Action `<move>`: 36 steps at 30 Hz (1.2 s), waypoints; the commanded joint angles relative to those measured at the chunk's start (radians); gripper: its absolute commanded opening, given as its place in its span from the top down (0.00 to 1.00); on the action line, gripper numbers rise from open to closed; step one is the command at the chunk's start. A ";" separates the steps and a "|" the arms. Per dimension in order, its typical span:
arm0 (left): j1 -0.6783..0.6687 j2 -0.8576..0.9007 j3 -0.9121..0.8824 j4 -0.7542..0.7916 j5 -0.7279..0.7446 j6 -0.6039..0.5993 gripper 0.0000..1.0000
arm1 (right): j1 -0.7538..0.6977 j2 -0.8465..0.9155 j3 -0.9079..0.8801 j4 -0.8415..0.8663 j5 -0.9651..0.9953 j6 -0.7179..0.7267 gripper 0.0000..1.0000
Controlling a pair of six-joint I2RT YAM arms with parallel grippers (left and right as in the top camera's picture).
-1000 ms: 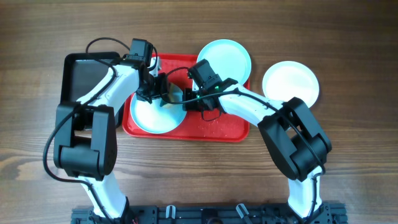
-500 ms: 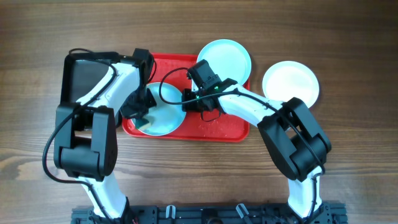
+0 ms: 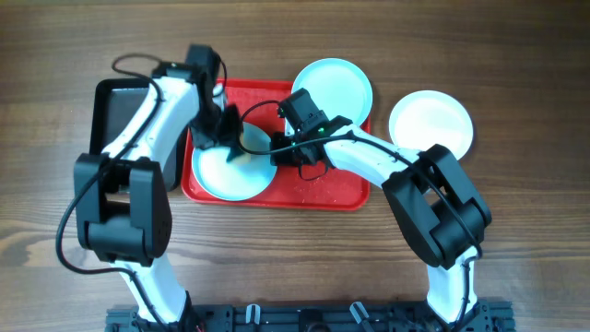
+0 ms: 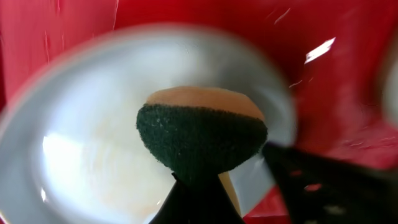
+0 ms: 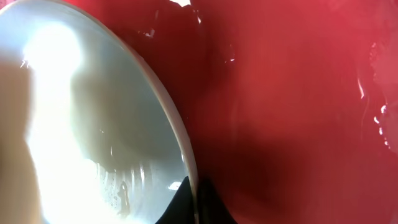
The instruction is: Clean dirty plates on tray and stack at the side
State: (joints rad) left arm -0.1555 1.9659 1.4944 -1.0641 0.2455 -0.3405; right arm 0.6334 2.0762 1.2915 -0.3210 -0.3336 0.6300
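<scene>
Across the whole overhead view: wooden surface (image 3: 516, 55). Mid-frame on it, the red tray (image 3: 323, 189). Just beside its left edge, a smaller black tray (image 3: 120, 111).

Plates next. On the tray's left half, a light-blue plate (image 3: 230, 171), the one under work. At the tray's upper right corner, a second light-blue plate (image 3: 332, 88), overhanging the rim. Right of the tray, alone on the surface, the cream-white plate (image 3: 430, 120). No stack anywhere yet.

Then the sponge (image 4: 202, 140): green scouring face toward the lens, orange body behind, lifted just above the upper part of the worked plate. Pinched in the left jaws, clamped tight on it. Right jaws pressed together on that same plate's right rim, plain in the right wrist view, steadying it against the tray.

Changed over the last second: sponge swept from the plate's upper part down to its lower left, then back up. Right side unmoved throughout. Reads as the sponge lifting off after a scrubbing stroke, so cleaning of this plate underway. Glare in the left wrist view too strong for judging leftover dirt. At least the second light-blue plate and the stacking at the side still ahead.
</scene>
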 commanded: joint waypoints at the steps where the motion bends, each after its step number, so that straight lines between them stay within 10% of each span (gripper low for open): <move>1: 0.055 0.007 0.107 0.036 0.056 0.043 0.96 | -0.005 0.027 0.004 -0.009 -0.008 -0.018 0.95; 13: 0.163 0.007 0.140 0.088 0.023 -0.029 0.96 | -0.003 -0.063 0.039 -0.085 0.068 -0.074 0.96; 36: 0.151 0.007 0.140 0.032 0.023 -0.007 0.96 | 0.365 -0.380 0.039 -0.351 1.558 -0.207 0.96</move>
State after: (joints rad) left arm 0.0002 1.9659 1.6192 -1.0290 0.2676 -0.3603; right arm 0.9489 1.7130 1.3109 -0.6739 0.8883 0.4500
